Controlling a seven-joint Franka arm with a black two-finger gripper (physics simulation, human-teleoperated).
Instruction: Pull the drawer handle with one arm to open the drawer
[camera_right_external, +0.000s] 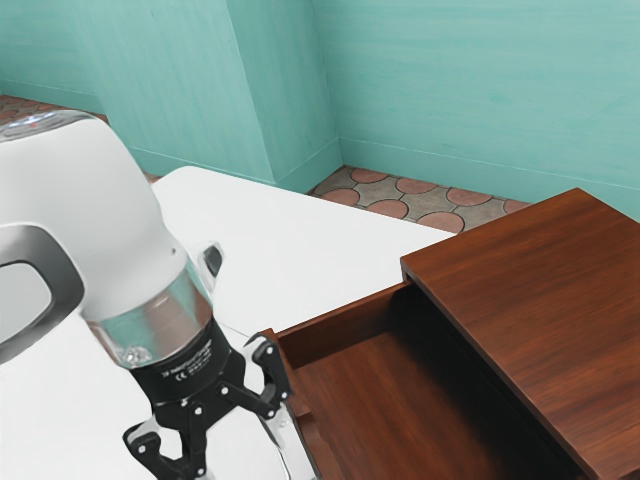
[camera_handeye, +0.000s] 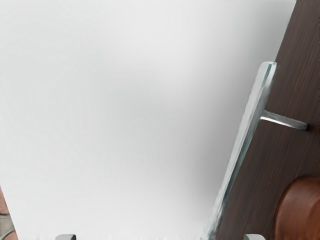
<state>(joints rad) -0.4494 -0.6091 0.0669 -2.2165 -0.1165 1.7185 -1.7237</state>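
The dark wood drawer (camera_right_external: 400, 400) stands pulled out of its cabinet (camera_right_external: 540, 290), and its inside is bare. A silver bar handle (camera_right_external: 290, 452) runs along the drawer front at the exterior view's lower middle. My black gripper (camera_right_external: 213, 430) hangs right beside that front, open, with its fingers spread wide. In the wrist view the handle (camera_handeye: 245, 150) slants along the drawer front (camera_handeye: 292, 75), standing off it on a short post. The bar lies between my fingertips (camera_handeye: 252, 236), close to one and far from the other.
The cabinet sits on a white table (camera_right_external: 300, 240), which spreads out to the exterior view's left. Teal walls and a tiled floor (camera_right_external: 420, 195) lie behind. A rounded reddish-brown shape (camera_handeye: 300, 210) shows against the drawer front near the handle.
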